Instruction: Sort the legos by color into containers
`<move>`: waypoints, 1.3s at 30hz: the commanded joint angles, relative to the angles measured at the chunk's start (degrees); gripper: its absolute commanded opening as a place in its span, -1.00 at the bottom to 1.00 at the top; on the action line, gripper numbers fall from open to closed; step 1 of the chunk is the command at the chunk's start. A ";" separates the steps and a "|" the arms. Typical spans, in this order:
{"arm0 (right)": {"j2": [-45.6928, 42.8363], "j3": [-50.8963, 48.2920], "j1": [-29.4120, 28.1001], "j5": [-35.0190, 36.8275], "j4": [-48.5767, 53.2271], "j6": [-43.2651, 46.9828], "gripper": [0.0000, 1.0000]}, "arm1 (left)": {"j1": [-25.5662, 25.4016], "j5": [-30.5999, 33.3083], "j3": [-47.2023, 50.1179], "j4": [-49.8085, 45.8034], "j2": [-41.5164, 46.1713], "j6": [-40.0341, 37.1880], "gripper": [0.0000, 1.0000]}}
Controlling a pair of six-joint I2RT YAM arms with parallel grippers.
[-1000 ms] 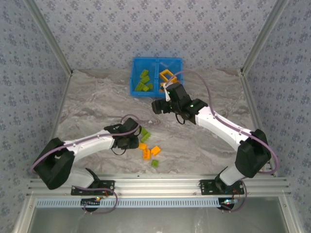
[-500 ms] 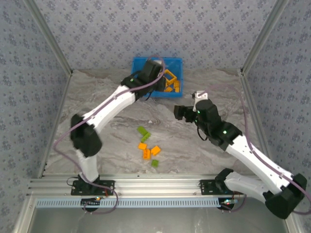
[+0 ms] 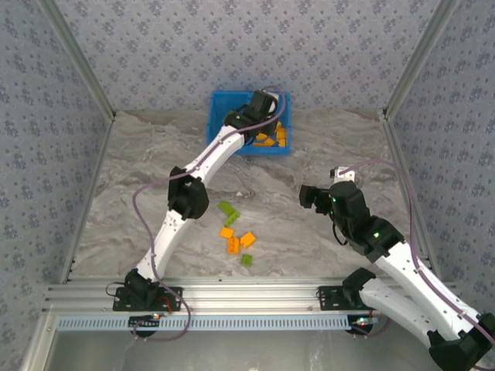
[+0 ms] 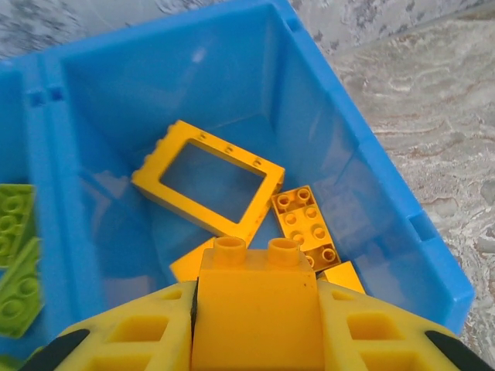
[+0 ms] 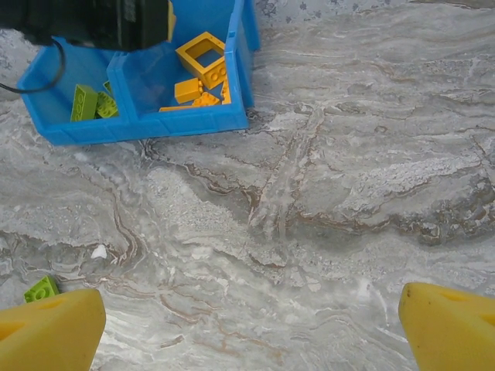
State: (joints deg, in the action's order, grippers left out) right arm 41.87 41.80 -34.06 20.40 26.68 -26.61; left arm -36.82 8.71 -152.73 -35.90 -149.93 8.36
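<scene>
Swinging clear across the table, the left arm has quit the loose pile and now hangs its left gripper [image 4: 255, 336] over the blue bin [image 3: 219, 99] — over the right-hand compartment [image 4: 340, 131], the orange side. Its jaws are pinched in tight on an orange brick [image 4: 255, 297], studs facing the bin floor. The orange frame [image 4: 209, 179] and a few flat orange pieces lie just beneath. Lime green bricks [image 4: 15, 263] sit across the divider, where they belong.

Meanwhile the right arm has backed off from the bin to its own side of the table [image 3: 325, 147]. The right gripper [image 5: 247, 332] is spread as wide as it goes, nothing between the fingers, bare marble below.

That reads as one delivery done by the right arm and another about to land from the left: a release here should drop this brick in with its own colour. Not finished, though — a handful of loose bricks [image 3: 233, 245], orange and green mixed, wait near the middle of the table.
</scene>
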 commanded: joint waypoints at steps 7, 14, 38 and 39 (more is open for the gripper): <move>-0.38 0.88 0.60 -0.51 1.32 -0.72 1.00 | -0.35 -2.30 -1.70 4.63 -4.14 -0.01 -0.35; 0.48 1.26 0.60 -1.37 1.46 -1.65 1.00 | -0.56 -3.63 -1.70 2.48 -0.78 0.14 0.02; 41.61 11.79 -21.10 -25.01 -0.80 17.65 1.00 | -1.85 -7.53 75.54 7.96 68.97 5.58 0.53; 43.20 12.47 -21.43 -25.73 -1.08 18.17 1.00 | -1.85 -6.81 77.60 7.45 70.61 5.82 0.59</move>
State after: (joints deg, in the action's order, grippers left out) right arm 82.17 51.59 -54.74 -2.55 26.33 -12.08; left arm -38.89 -1.76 -80.23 -28.64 -81.84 13.17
